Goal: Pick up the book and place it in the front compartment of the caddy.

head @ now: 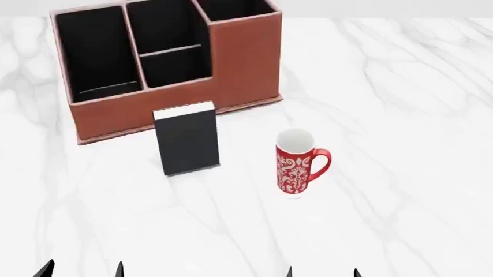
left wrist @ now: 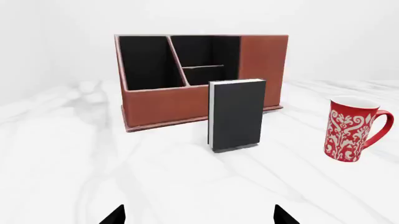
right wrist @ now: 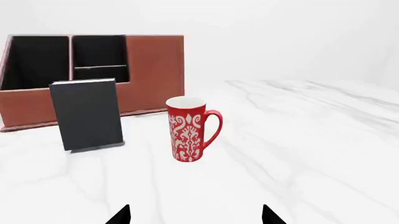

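The black book [head: 187, 141] stands upright on the white marble table, just in front of the caddy's low near wall; it also shows as the book [left wrist: 237, 114] and the book [right wrist: 87, 112]. The reddish-brown caddy [head: 239, 63] sits at the back left. Its front compartment [head: 161, 29] is the small middle cell behind the low near wall, and it holds nothing. My left gripper [head: 82, 270] and right gripper [head: 322, 272] hang open at the near edge, well short of the book. Nothing lies between the fingertips of the left gripper [left wrist: 199, 215] or the right gripper [right wrist: 196, 215].
A red-and-white patterned mug [head: 297, 164] stands upright to the right of the book, handle pointing right. The marble table [head: 400, 115] stretches bare to the right and toward me.
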You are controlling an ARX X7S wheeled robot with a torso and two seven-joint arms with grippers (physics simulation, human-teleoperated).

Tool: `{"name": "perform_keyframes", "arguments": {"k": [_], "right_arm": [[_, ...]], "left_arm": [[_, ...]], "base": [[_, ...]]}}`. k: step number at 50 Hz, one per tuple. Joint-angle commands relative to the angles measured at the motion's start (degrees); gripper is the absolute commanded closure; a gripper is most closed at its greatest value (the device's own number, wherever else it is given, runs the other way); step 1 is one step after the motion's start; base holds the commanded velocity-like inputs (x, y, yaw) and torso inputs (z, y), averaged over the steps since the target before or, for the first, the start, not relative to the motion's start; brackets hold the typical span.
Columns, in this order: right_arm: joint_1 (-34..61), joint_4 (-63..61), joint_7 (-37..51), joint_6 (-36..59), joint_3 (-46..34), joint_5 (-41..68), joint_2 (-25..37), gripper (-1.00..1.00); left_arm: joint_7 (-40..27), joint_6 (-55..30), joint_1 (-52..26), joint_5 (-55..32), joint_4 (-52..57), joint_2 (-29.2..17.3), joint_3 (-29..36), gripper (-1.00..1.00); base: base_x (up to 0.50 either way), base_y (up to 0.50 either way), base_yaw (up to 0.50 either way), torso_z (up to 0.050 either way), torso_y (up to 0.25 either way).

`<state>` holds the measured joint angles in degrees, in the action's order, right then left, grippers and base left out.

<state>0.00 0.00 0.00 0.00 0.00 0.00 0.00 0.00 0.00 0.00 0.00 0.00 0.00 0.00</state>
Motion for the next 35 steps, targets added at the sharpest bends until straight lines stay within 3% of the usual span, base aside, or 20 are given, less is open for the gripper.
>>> {"name": "perform_keyframes", "arguments": {"k": [1,2,3,24,30,35], "right_arm": [[-0.1,-0.3,0.3,0.6,-1.1,2.2,0.8,-1.00],[2.7,6.9,10.6,-4.2,-1.2,-2.1,2.1,-1.00],[0.2,0.4,3.7,-0.4,-3.8,3.1,3.1,-1.00],[1.2,-2.5,6.6,5.2,-4.5,4.9,5.1,-1.00],[6.8,-16.0,6.8,17.9,-1.5,8.9,8.6,-1.00],[17.2,-31.2,6.5,34.6,4.2,16.7,13.5,-1.00]], "left_arm": [[-1.1,0.2,-0.1,-0.8,-0.3,-0.9,1.0,-1.00],[3.1,1.8,-1.6,-11.1,-6.7,-2.1,3.0,-1.00],[-3.4,0.3,-0.2,-3.0,-0.3,-3.0,3.4,-1.00],[-4.8,-3.3,-0.2,-5.6,2.4,-4.9,5.3,-1.00],[-5.5,-14.0,-3.2,-5.8,15.8,-7.4,5.2,-1.00],[-6.0,-25.3,-11.9,-9.9,30.5,-10.1,1.1,-1.00]], "base": [[0.00,0.00,0.00,0.000,0.000],[0.00,0.00,0.00,0.000,0.000],[0.00,0.00,0.00,0.000,0.000],[0.00,0.00,0.00,0.000,0.000],[0.00,0.00,0.00,0.000,0.000],[0.00,0.00,0.00,0.000,0.000]]}}
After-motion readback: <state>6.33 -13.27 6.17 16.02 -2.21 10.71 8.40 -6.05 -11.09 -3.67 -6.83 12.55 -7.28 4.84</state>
